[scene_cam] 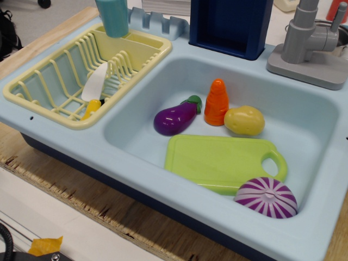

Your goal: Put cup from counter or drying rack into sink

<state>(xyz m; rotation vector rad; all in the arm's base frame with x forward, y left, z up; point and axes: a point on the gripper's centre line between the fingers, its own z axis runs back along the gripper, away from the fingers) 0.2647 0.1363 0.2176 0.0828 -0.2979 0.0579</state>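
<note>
The teal-blue cup [113, 17] stands upright in the rectangular utensil compartment at the back of the pale yellow drying rack [54, 81], its top cut off by the frame's upper edge. The rack sits on the left part of the light blue counter [136, 163]. To its right is the light blue sink [304, 125], which holds a purple eggplant [174, 118], an orange carrot [216, 102], a yellow potato [244, 120], a green cutting board [217, 160] and a purple onion half [266, 197]. No gripper is in view.
A toy knife [95, 89] with a white blade and yellow handle lies in the rack. A dark blue box [231, 24] stands behind the sink. The grey faucet [310, 41] is at the back right. The wooden tabletop [109, 212] runs along the front.
</note>
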